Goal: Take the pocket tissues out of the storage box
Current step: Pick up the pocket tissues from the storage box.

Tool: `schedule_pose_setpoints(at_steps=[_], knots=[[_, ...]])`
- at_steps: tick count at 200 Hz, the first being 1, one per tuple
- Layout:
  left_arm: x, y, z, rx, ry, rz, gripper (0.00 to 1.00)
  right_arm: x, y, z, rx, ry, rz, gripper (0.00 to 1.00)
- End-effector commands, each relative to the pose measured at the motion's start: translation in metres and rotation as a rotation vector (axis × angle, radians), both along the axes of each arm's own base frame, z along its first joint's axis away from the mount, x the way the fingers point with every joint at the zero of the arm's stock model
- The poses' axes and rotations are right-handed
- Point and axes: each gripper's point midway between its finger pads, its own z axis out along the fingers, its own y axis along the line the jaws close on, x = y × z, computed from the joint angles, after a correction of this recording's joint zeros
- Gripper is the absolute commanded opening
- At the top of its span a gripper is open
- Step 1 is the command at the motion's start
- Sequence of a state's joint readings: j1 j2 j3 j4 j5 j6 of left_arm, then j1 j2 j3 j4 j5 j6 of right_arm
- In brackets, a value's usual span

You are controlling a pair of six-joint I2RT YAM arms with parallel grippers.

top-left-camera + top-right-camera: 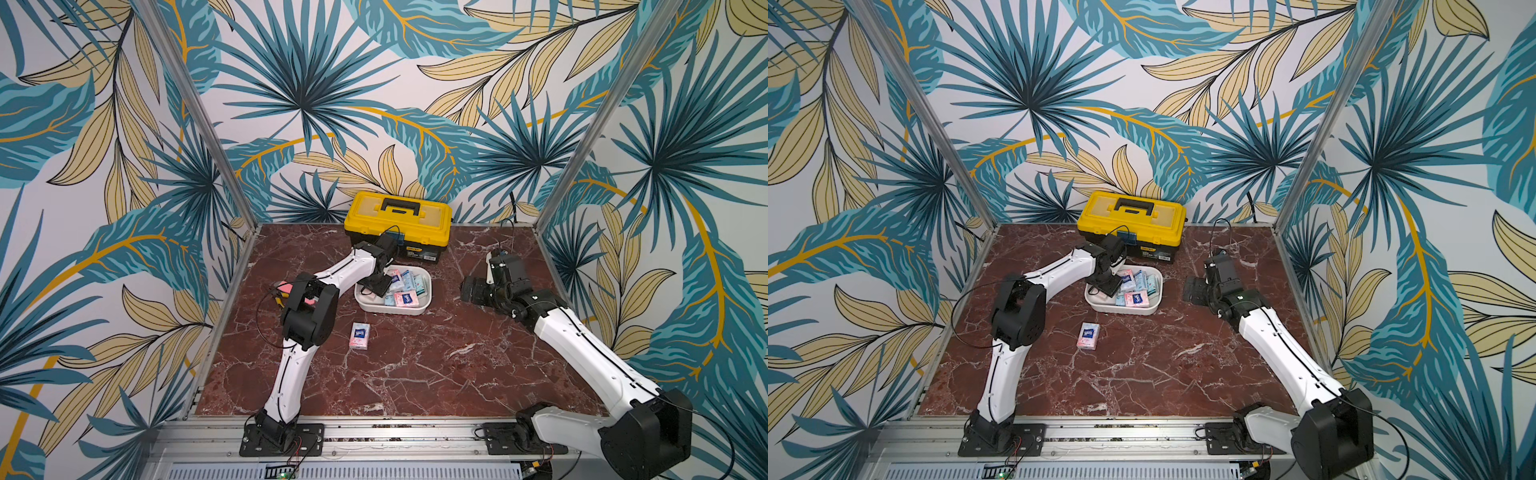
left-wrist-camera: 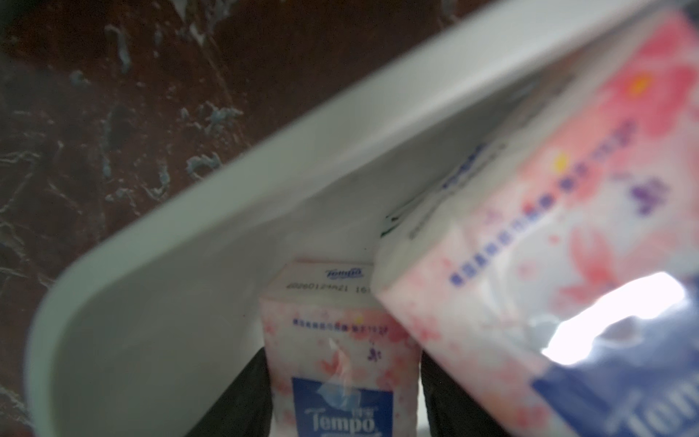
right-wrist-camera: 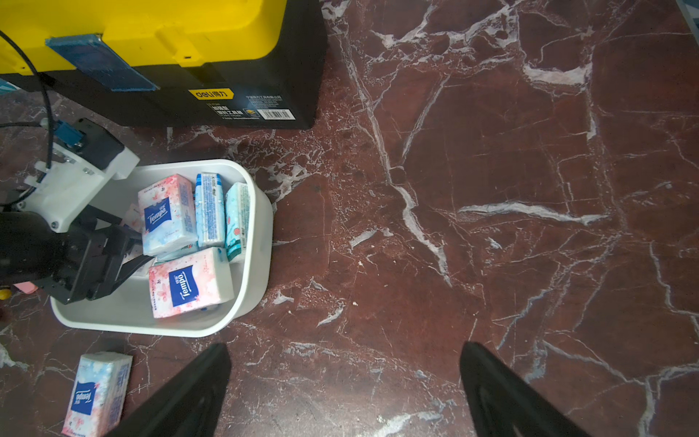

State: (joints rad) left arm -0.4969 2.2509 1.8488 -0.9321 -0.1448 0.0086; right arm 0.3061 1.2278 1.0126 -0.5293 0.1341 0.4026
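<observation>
While the left gripper (image 3: 134,248) is sitting inside the shallow white plastic storage box (image 1: 399,309), its black fingers (image 2: 242,408) are closing, still well open, along both long sides of a pink flower-printed pocket tissue packet (image 2: 340,340). That packet's long axis is running straight ahead of the wrist, beside the box wall, so a straight lift appears due. Other soft packets (image 3: 168,215) are lying in the box, and a further pink packet (image 1: 360,336) is lying on the red marble tabletop (image 3: 491,151). The right gripper (image 3: 345,346) is hanging wide and empty, well apart.
</observation>
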Motion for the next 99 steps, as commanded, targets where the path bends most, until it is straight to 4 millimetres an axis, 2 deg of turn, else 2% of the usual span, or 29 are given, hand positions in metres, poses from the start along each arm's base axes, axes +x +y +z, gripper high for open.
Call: schedule_pose_setpoints(at_steps=[1,55,99], knots=[[0.004,-0.004,0.012,-0.035,-0.009,0.011,0.61,0.002,-0.001,0.000,-0.011,0.009,0.001,0.99],[-0.001,-0.002,0.048,-0.101,-0.078,0.071,0.59,0.001,-0.001,-0.001,-0.005,0.012,-0.006,0.99],[-0.015,0.002,0.081,-0.175,-0.122,0.147,0.57,-0.001,-0.002,-0.001,0.005,0.013,-0.022,0.99]])
